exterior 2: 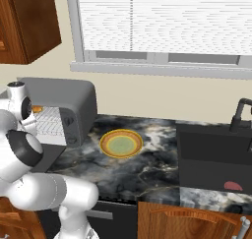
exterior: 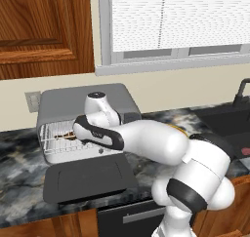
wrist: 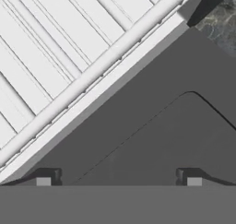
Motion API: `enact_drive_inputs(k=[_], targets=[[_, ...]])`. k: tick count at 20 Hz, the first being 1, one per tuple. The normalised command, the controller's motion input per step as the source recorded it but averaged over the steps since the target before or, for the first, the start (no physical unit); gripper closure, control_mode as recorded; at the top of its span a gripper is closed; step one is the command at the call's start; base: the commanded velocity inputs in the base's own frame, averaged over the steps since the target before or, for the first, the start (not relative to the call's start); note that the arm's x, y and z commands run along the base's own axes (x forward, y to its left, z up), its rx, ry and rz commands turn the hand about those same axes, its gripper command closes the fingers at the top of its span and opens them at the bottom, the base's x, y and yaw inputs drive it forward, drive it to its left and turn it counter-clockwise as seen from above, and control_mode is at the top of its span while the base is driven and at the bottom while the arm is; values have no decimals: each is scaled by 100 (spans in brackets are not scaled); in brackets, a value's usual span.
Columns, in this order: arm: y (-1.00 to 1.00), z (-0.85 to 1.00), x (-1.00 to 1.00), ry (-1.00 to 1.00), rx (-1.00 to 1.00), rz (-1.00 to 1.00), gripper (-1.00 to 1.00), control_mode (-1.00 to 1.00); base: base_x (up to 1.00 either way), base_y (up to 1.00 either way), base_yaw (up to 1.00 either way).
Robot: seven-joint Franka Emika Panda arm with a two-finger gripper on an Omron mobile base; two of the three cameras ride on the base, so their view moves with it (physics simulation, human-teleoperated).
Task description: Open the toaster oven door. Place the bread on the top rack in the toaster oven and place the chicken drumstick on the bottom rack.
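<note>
Gripper (wrist: pixel 118 181) spread wide, empty, above lowered toaster oven door (wrist: pixel 152 135), white rack edge (wrist: pixel 87 80) just beyond

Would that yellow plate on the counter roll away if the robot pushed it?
Probably not. The plate lies flat on the counter, so it would likely slide. It looks stiff, and its shallow rim may be awkward to pinch.

gripper (wrist: pixel 118 181) fingertips spread wide at 6 o'clock over the toaster oven door (wrist: pixel 175 126), white rack (wrist: pixel 60 48) toward 10.
</note>
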Motion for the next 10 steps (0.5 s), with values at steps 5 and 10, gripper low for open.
enact_drive_inputs(k=[5,10], targets=[[14,-1,5,12,0,-8,-100,-100,0,0,0],[5,1,-34,3,0,0,-100,-100,0,0,0]])
